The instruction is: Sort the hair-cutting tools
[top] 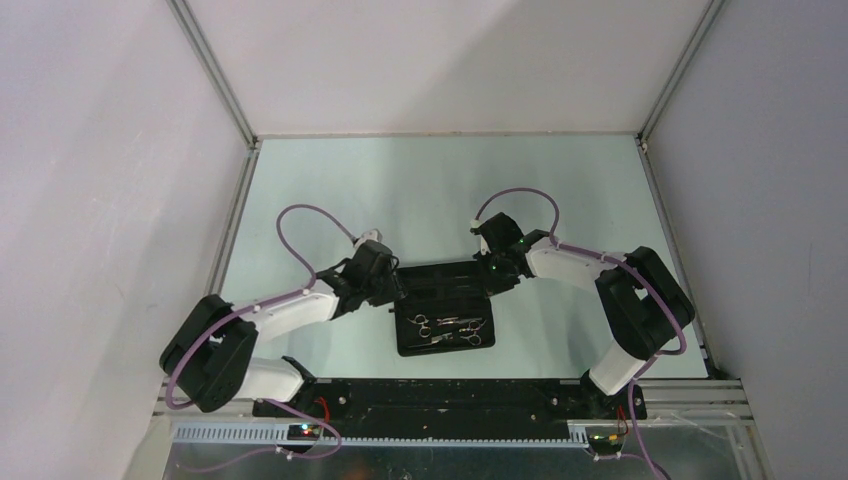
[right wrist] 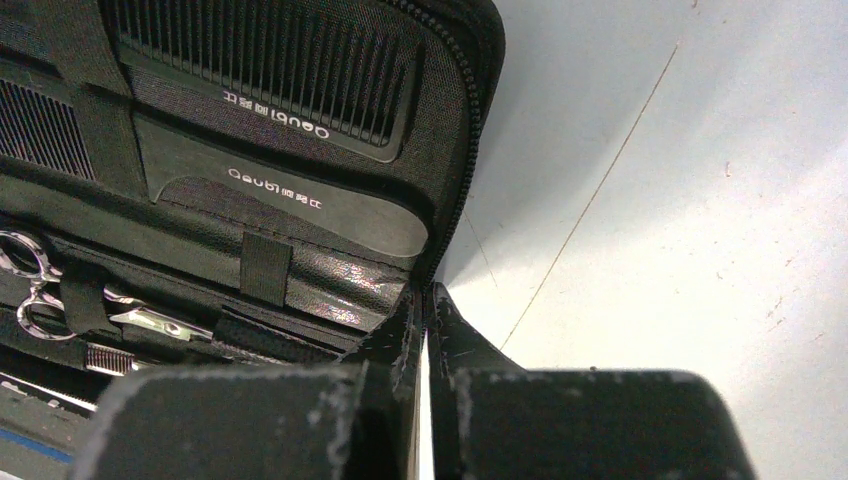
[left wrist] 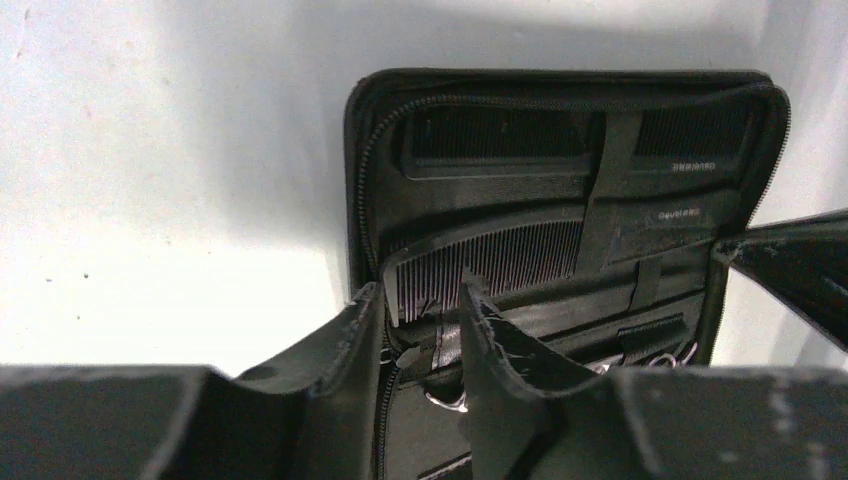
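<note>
Case (right wrist: 468, 150) holds scissors (right wrist: 40, 285) (two, seemingly), combs (right wrist: 260, 70).

The case (right wrist: 440, 100) is black woven fabric; the combs (right wrist: 270, 70) are black with pale lettering, the scissors (right wrist: 150, 320) shiny silver, the desk (top: 400, 190) pale green-white, the cables (top: 300, 207) purple, the arms (top: 290, 312) white and black, the left fingers (left wrist: 510, 370) black with grey scuffs

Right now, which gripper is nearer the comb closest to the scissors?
Left. The left gripper has open fingers flanking that comb's left end; the right gripper is shut at the case's right edge, just past the other end.
</note>
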